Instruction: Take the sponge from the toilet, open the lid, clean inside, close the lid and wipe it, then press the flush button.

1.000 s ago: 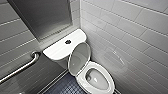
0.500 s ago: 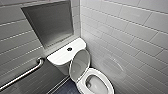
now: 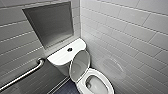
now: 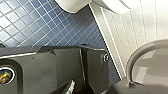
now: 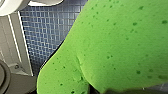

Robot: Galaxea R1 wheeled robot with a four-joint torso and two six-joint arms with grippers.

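Sponge (image 5: 120,42) sits clamped in right gripper (image 5: 100,88) over blue floor tiles (image 5: 47,27) beside toilet (image 3: 108,83), presumably held ready for scrubbing inside, since lid (image 3: 79,65) stands raised against toilet's cistern (image 3: 61,57), leaving bowl (image 3: 96,83) open, flush button (image 3: 69,49) unpressed.

The head camera looks steeply down from high up at the toilet (image 3: 92,80) in its tiled corner. Both wrist cameras hang low, sharing the blue floor (image 4: 37,25) and probably the toilet's base. The right one presses close to the sponge (image 5: 120,45).
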